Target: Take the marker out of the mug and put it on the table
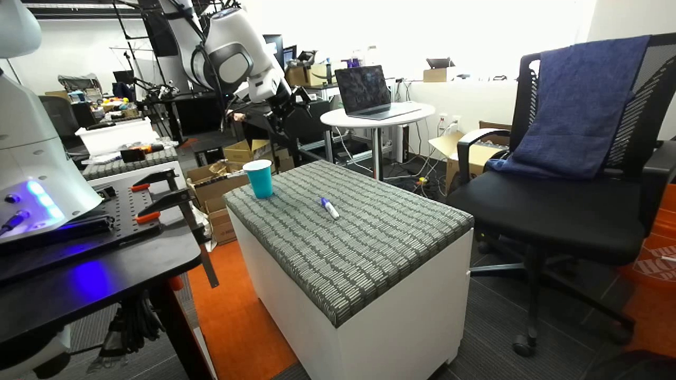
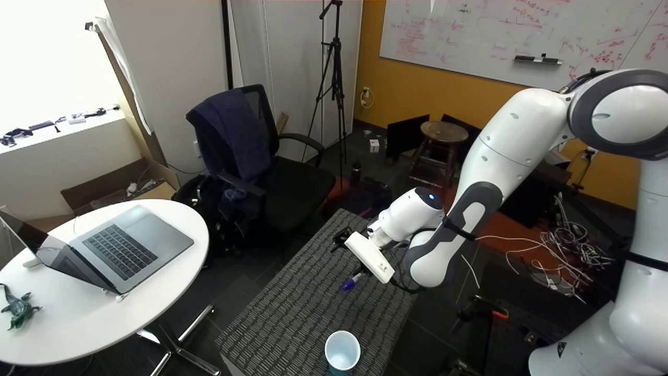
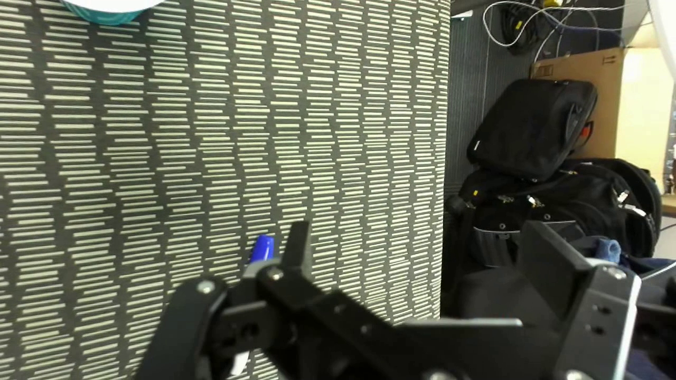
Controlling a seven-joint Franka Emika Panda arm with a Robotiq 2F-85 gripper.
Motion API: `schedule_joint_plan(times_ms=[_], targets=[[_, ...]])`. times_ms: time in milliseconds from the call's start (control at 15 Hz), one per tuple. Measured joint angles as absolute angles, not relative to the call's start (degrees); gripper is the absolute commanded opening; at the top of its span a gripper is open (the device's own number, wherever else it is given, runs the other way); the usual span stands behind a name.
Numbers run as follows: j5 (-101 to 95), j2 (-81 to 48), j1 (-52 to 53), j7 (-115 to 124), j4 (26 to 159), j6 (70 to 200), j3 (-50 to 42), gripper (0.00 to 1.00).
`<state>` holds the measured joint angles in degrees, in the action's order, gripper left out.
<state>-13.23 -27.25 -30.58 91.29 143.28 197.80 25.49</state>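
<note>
The marker [image 1: 329, 208], white with a blue-purple cap, lies on the patterned grey top of the table [image 1: 380, 253]. It also lies there in an exterior view [image 2: 348, 284], partly behind the wrist. In the wrist view the marker's blue end [image 3: 262, 249] shows beside a finger, outside the jaws, and the finger hides its middle. The teal mug [image 1: 259, 180] stands upright near one end of the table; its pale inside shows in an exterior view [image 2: 342, 351]. My gripper [image 3: 421, 237] is open with nothing between its fingers. It hangs above the table [image 2: 342, 240], apart from marker and mug.
A black chair [image 1: 549, 206] with a blue cloth stands beside the table. A round white table [image 1: 338, 117] with a laptop [image 1: 364, 92] stands near it. The black robot desk [image 1: 132, 264] has clamps on its edge. Bags [image 3: 549, 211] lie beyond the table edge.
</note>
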Motion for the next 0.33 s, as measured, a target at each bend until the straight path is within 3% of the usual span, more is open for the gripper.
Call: schedule_joint_plan(times_ms=[333], targets=[[-13.23, -27.23, -30.94, 91.27, 143.43, 197.8, 25.69, 1.0]])
